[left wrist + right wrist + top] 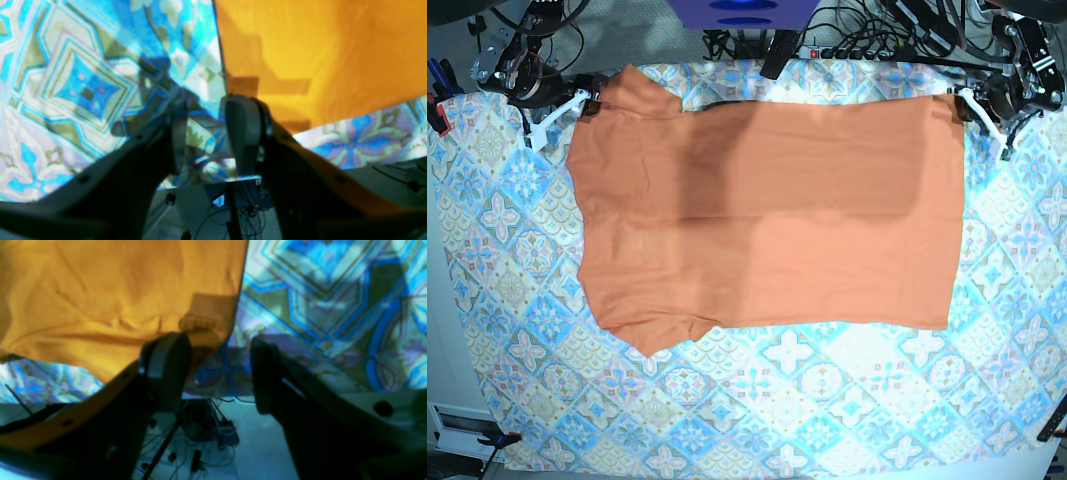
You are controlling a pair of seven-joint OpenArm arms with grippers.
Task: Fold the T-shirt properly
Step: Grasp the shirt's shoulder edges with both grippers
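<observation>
I get bright, even light overhead; a broad soft shadow crosses the T-shirt [717,170]. Both wrist views are blurred, my fingers dark silhouettes.

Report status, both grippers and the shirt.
Left gripper open at shirt corner. Right gripper open at opposite corner. Shirt flat on tablecloth, unfolded. Nothing in the way.

Dark screw-studded jaws, grey inner pads, white brackets
</observation>
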